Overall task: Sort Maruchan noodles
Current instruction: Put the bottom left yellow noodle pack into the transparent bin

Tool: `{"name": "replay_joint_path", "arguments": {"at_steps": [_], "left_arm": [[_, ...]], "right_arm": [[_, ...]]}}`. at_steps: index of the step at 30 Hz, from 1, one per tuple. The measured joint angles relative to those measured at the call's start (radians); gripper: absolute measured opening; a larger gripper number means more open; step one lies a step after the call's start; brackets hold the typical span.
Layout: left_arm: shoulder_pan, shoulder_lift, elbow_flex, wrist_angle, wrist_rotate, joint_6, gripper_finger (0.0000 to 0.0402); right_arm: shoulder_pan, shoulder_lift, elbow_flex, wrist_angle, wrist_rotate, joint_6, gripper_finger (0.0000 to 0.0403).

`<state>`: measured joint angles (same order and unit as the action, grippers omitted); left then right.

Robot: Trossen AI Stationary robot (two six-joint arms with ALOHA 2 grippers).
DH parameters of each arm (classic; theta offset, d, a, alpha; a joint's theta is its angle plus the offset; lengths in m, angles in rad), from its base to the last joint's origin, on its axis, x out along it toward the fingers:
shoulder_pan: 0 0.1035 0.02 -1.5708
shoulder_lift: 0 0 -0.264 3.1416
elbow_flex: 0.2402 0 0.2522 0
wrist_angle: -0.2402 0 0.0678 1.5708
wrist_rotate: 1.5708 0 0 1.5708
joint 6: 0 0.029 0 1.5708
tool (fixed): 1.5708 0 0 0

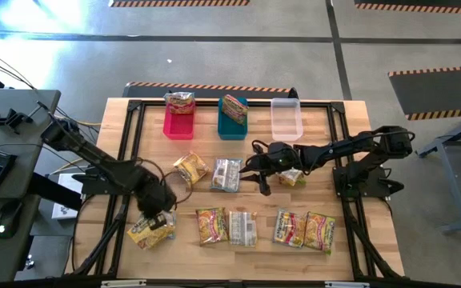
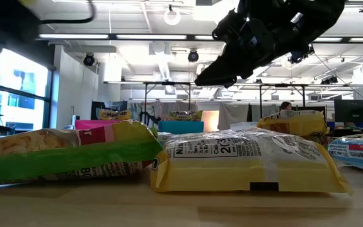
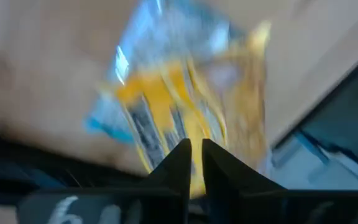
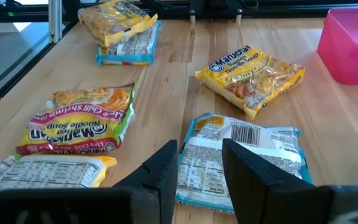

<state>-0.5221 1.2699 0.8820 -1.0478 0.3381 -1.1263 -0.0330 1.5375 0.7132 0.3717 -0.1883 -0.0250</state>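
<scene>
Left gripper [image 1: 158, 222] sits at the near left corner of the table [image 1: 318, 168], right over a yellow packet [image 1: 149, 233] w/ a blue-edged one under it. In the left wrist view its fingers [image 3: 180, 163] stand close together, only a thin gap, tips well above the yellow packet [image 3: 179, 112]; it's not pinched.

Right gripper [image 1: 261, 170] reaches in from the right to mid-table, between a silvery packet [image 1: 226, 174] on its left and a yellow packet [image 1: 292, 177] that lies under the arm. Right wrist view: fingers [image 4: 163, 171] a narrow gap apart, nothing between them, above the silvery packet [image 4: 241, 152] w/ its barcode side up.

Other packets: a yellow one [image 1: 190, 168] left of the silvery one, mid-table. Near row, left to right: a yellow-and-red chili one [image 1: 212, 225], a pale yellow one label-side down [image 1: 243, 227], then two more colourful ones [image 1: 289, 228] and [image 1: 320, 232] touching each other.

Bins along the far edge: pink bin [image 1: 178, 122] w/ a packet [image 1: 180, 102] standing in it, blue bin [image 1: 232, 124] w/ a packet [image 1: 234, 106] in it, clear bin [image 1: 286, 118] on the right.

Low view: right gripper [image 2: 222, 72] hangs above the packets; the pale yellow one [image 2: 244, 161] is nearest the camera, w/ the chili one [image 2: 62, 154] to its left.
</scene>
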Motion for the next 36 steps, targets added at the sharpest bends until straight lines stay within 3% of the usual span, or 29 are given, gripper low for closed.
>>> {"name": "replay_joint_path", "arguments": {"at_steps": [4, 8, 14, 20, 27, 36], "left_arm": [[-0.068, 0.013, -0.037, 0.001, 0.090, -0.117, 0.0072], [-0.109, 0.018, -0.060, -0.007, 0.098, -0.162, 0.0119], [-0.113, 0.018, -0.117, 0.017, 0.099, -0.141, 0.0183], [-0.110, 0.017, -0.194, 0.111, 0.118, -0.053, 0.0199], [-0.105, 0.017, -0.208, 0.190, 0.101, -0.003, 0.0163], [-0.090, 0.008, -0.210, 0.228, 0.004, -0.007, 0.0029]], "right_arm": [[0.000, 0.000, 0.000, -0.013, 0.000, 0.000, 0.0110], [0.000, 0.000, 0.000, -0.021, -0.003, 0.000, 0.0110], [0.000, 0.000, 0.000, -0.024, -0.012, -0.001, 0.0110], [0.000, 0.000, 0.000, -0.024, -0.029, -0.001, 0.0110], [0.000, 0.000, 0.000, -0.013, -0.029, -0.001, 0.0110], [0.000, 0.000, 0.000, -0.010, -0.029, -0.001, 0.0110]]}}
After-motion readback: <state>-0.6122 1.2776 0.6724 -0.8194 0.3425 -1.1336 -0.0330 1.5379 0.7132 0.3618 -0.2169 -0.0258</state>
